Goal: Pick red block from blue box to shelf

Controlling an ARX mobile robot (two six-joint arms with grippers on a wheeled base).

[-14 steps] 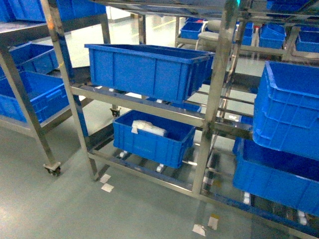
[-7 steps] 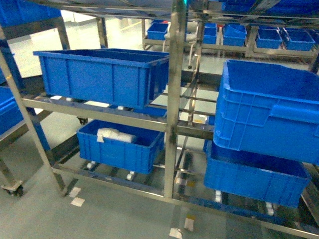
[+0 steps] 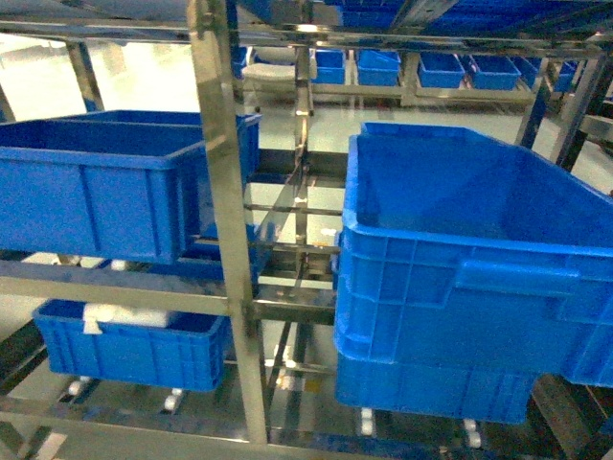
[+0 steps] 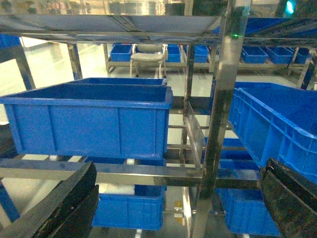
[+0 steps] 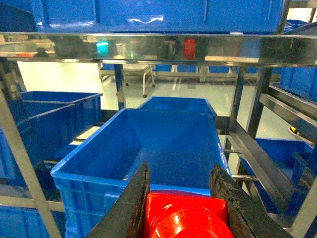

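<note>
Nearest, at the bottom centre of the right wrist view, the right gripper (image 5: 181,210) has its jaws clamped on the red block (image 5: 185,217), carried for delivery. Left gripper (image 4: 178,203) jaws stand wide, idle. Beyond, the shelf (image 3: 225,240) fills the head view, its bright blue crate (image 5: 163,144) just ahead.

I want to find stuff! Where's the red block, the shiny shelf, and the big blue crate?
red block (image 5: 185,218), right wrist view, top face.
shelf (image 3: 222,192), head view, upright post.
big blue crate (image 3: 460,287), head view, front wall.
</note>
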